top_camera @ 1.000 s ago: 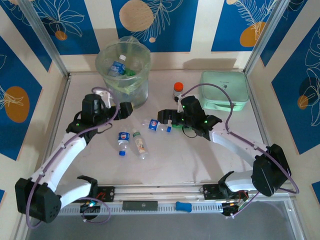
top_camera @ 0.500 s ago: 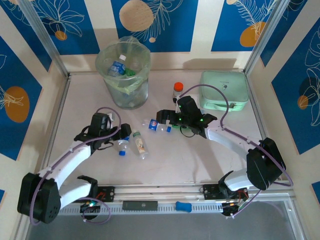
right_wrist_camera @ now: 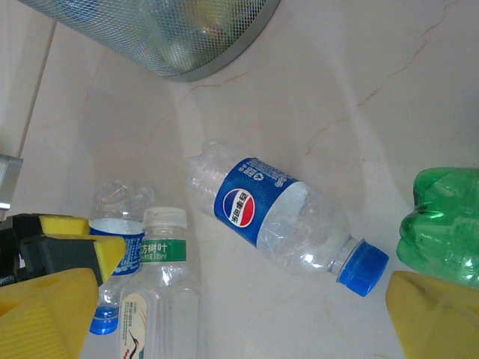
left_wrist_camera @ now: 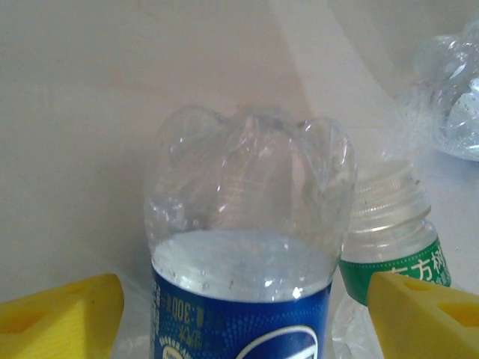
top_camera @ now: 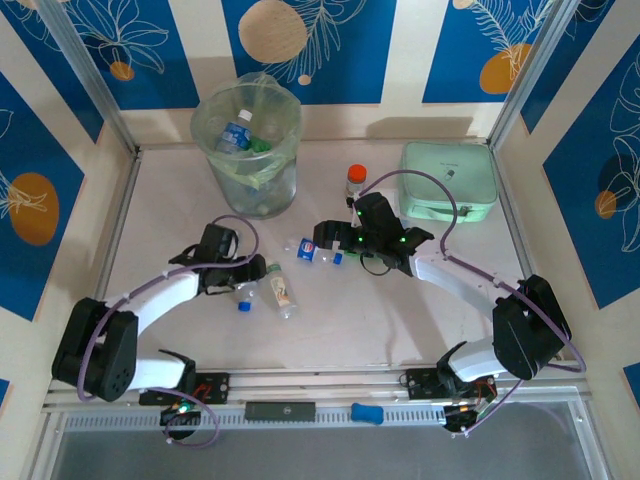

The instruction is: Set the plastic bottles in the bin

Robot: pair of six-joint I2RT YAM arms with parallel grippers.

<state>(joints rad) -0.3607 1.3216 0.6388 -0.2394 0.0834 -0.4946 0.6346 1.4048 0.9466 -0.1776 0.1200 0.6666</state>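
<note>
A clear plastic bottle with a blue label [left_wrist_camera: 243, 254] lies between my left gripper's [left_wrist_camera: 247, 318] yellow fingertips [left_wrist_camera: 63, 314]. The jaws stand on either side of it with a small gap each side. From above, the left gripper [top_camera: 243, 276] is low over this bottle [top_camera: 243, 292]. An uncapped bottle [top_camera: 281, 290] lies just to its right. My right gripper [right_wrist_camera: 239, 321] is open above a blue-capped Pepsi bottle [right_wrist_camera: 281, 224], which lies on the table untouched. A green bottle [right_wrist_camera: 445, 224] lies by the right finger. The bin [top_camera: 248, 150] at the back left holds several bottles.
An orange-capped jar [top_camera: 356, 180] stands behind the right gripper [top_camera: 326, 240]. A mint-green case [top_camera: 448, 182] sits at the back right. Metal frame rails [top_camera: 118, 230] border the table on both sides.
My left arm swung down from beside the bin to the blue-label bottle, and its jaws have narrowed around it. The right gripper dipped slightly toward the Pepsi bottle, then held.
</note>
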